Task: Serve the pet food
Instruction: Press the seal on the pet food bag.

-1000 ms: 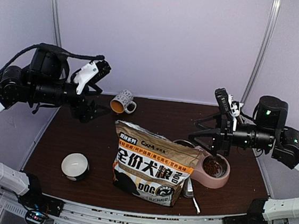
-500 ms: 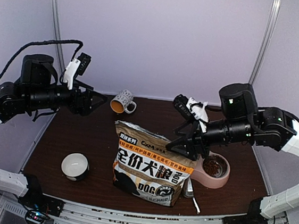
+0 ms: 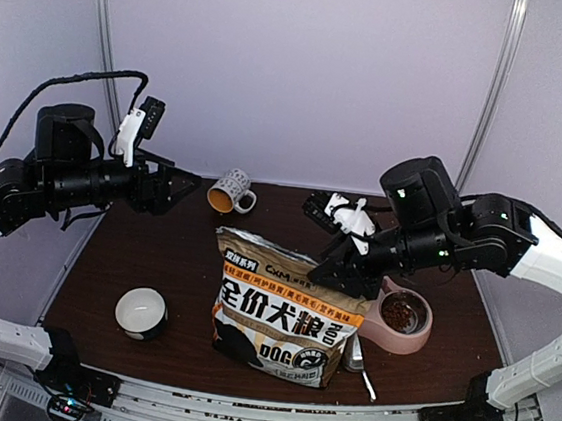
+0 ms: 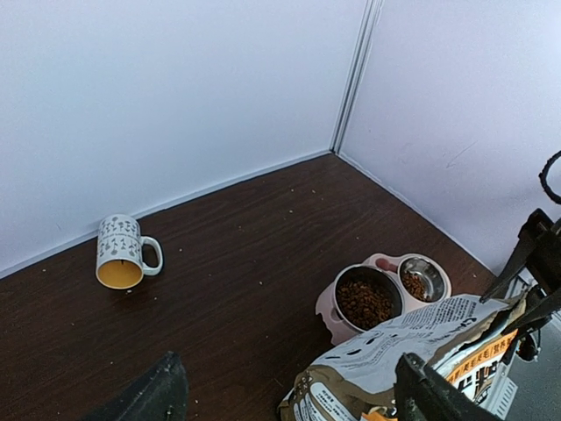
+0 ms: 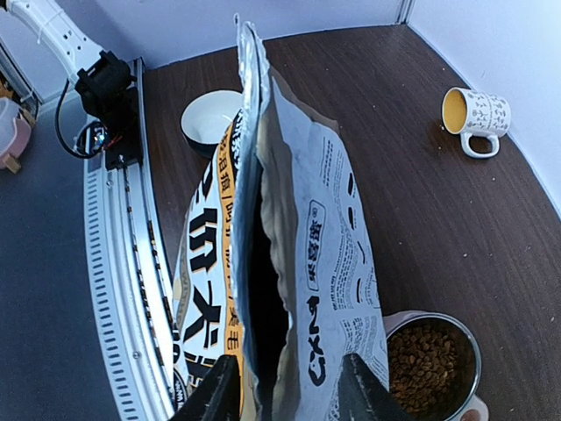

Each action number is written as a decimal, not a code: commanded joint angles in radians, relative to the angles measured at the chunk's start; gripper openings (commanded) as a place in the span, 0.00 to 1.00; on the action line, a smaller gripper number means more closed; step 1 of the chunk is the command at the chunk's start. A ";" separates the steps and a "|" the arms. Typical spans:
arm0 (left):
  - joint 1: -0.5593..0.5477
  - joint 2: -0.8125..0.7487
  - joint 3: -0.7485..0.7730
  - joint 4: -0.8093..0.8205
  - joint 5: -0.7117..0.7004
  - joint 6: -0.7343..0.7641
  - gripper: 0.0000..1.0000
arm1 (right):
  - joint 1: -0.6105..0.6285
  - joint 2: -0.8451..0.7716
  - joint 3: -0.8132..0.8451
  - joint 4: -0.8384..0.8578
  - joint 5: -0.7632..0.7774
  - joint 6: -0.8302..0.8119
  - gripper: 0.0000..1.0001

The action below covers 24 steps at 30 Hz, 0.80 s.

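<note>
Since 1 second ago the right gripper (image 3: 325, 267) has swung from the pink bowl (image 3: 418, 342) to straddle the bag (image 3: 280, 316) top, narrowing; I cannot tell if it grips. The left gripper (image 4: 289, 395) gapes wide. The pet food (image 4: 364, 301) lies in the bowl.

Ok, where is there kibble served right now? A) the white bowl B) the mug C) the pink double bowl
C: brown kibble lies in the pink double bowl, while the white bowl and the tipped mug show none.
</note>
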 commanded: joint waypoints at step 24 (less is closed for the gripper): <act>0.009 -0.013 -0.007 0.065 -0.040 -0.003 0.84 | 0.013 0.027 0.009 0.075 0.061 0.054 0.16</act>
